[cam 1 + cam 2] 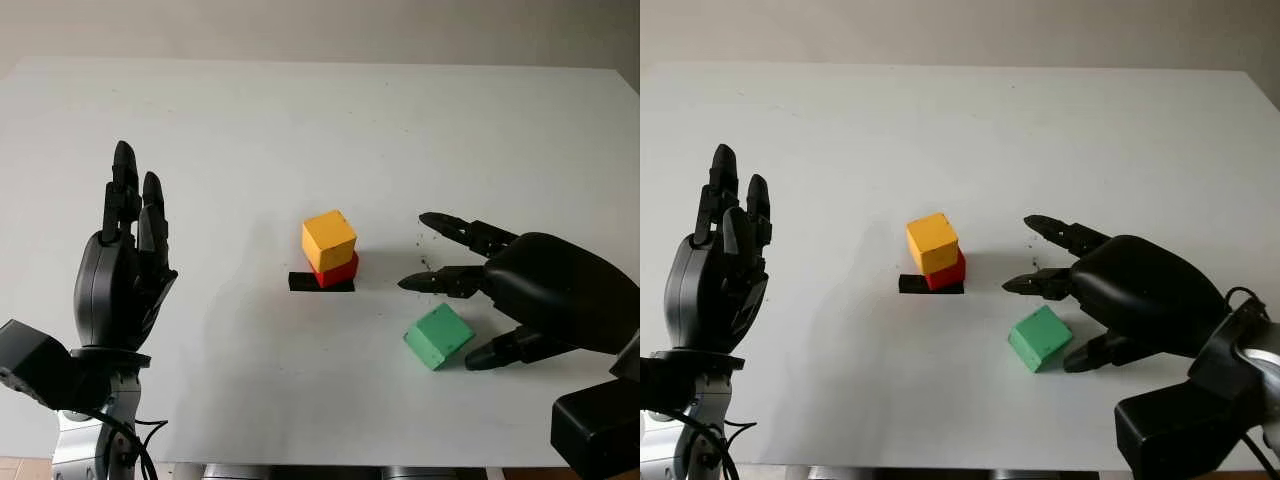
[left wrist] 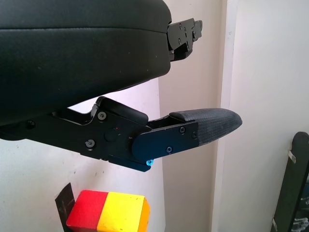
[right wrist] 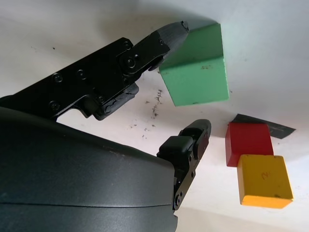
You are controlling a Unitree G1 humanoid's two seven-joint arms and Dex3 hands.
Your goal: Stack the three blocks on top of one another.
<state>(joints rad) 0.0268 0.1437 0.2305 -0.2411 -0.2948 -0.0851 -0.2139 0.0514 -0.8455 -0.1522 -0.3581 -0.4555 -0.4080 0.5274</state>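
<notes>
The yellow block (image 1: 329, 240) sits on the red block (image 1: 340, 272), a stack of 2 on a black patch (image 1: 302, 283) near the middle of the white table (image 1: 300, 130). The green block (image 1: 438, 336) lies tilted on the table, to the right of the stack and nearer the robot. The right hand (image 1: 470, 290) hangs around it, released, its thumb tip (image 3: 174, 30) at the block's edge. The left hand (image 1: 125, 265) is raised, released, well apart at the left.

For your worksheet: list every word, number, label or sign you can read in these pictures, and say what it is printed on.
None can be read. The yellow block, red block, green block and black marker strip are plain. Faint marks on the yellow block's face in the right wrist view are not legible.
</notes>
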